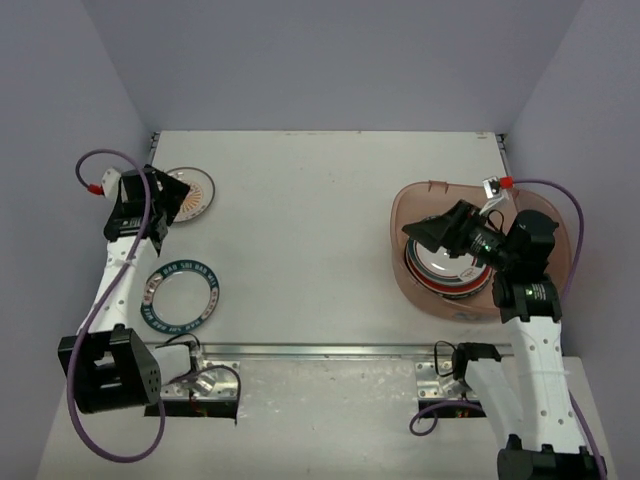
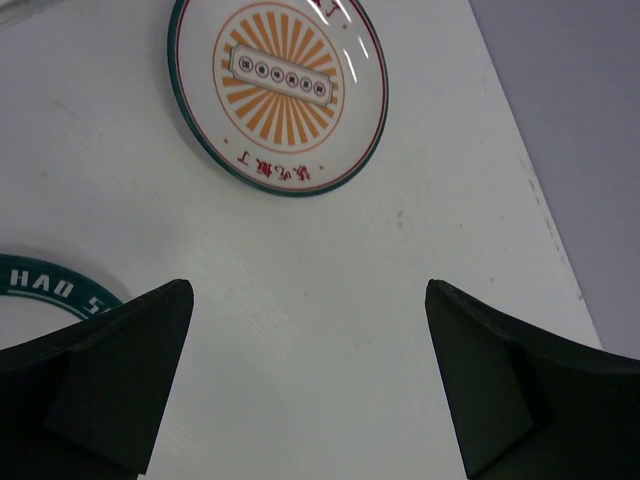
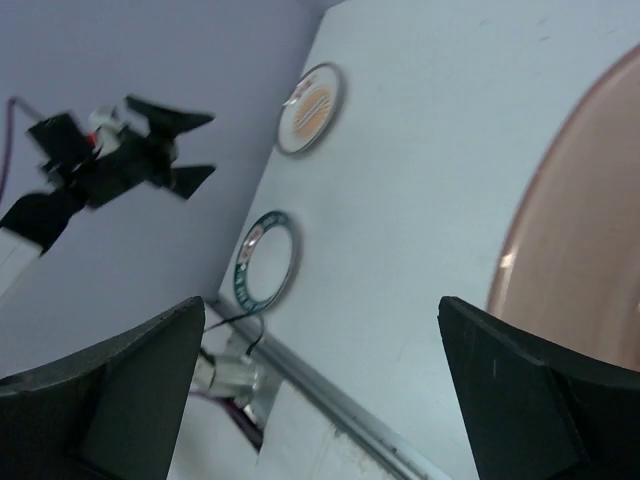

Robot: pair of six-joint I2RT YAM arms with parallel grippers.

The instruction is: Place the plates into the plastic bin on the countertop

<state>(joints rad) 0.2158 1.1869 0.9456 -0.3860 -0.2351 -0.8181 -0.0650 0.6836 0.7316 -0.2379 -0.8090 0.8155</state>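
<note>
A robot lab test cell: plain lavender walls (image 1: 330,60) closely box in a white countertop (image 1: 320,240).

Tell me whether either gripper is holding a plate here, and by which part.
Nothing is held. The left gripper hangs open near the orange-centred plate; the right gripper hangs open above the plastic bin.

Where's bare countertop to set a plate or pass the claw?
Bare: the wide middle of the countertop, between the teal-rimmed plate and the plastic bin. Crowded: the left side, orange-centred plate by the left claw; and the bin, stacked plates under the right claw.
</note>
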